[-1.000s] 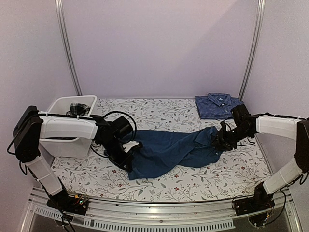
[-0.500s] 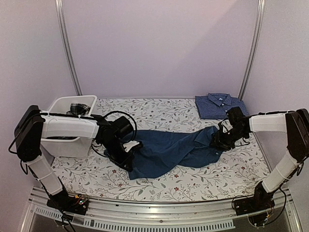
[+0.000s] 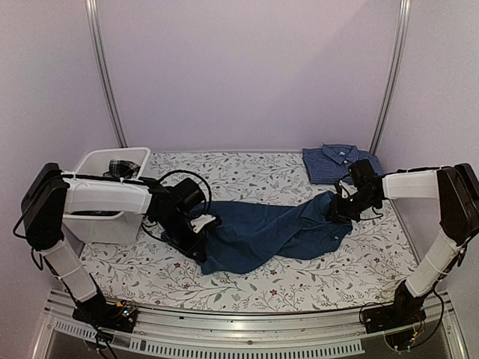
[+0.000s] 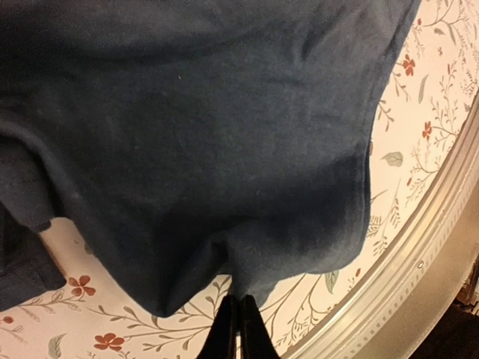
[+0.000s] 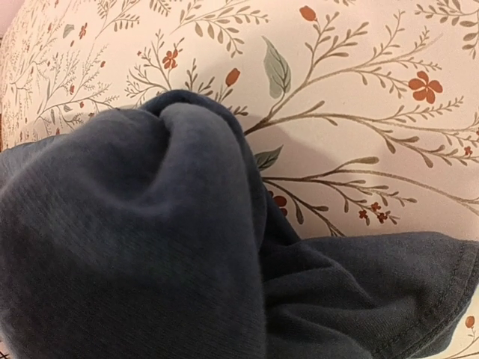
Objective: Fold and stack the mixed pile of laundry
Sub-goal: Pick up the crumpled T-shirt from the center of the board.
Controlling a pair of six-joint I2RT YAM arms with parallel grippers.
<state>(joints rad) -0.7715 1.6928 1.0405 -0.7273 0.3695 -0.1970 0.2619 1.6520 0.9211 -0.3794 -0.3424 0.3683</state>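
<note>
At the far left of the desk, a white tub [image 3: 97, 226] holds a black-and-white plaid piece [image 3: 122, 167]. Just to its right, the left gripper [image 3: 198, 238] is down at the near-left end of the dark blue T-shirt [image 3: 269, 230]. The left wrist view shows its two dark fingers [image 4: 228, 329] pressed together, with a fold of the shirt's hem pinched at their tips. The T-shirt lies crumpled and stretched sideways across the middle of the floral tablecloth [image 3: 247, 176], between the two arms. At its right end the cloth rises in a bunch to the right gripper [image 3: 340, 209], whose jaws are closed. Bunched blue cloth fills the right wrist view and hides the fingers, so the gripper seems to hold that bunch, though the pinch itself cannot be seen. Behind that gripper, at the far right corner, a blue-and-white check shirt [image 3: 335, 163] lies folded flat, collar up, just apart from the T-shirt.
</note>
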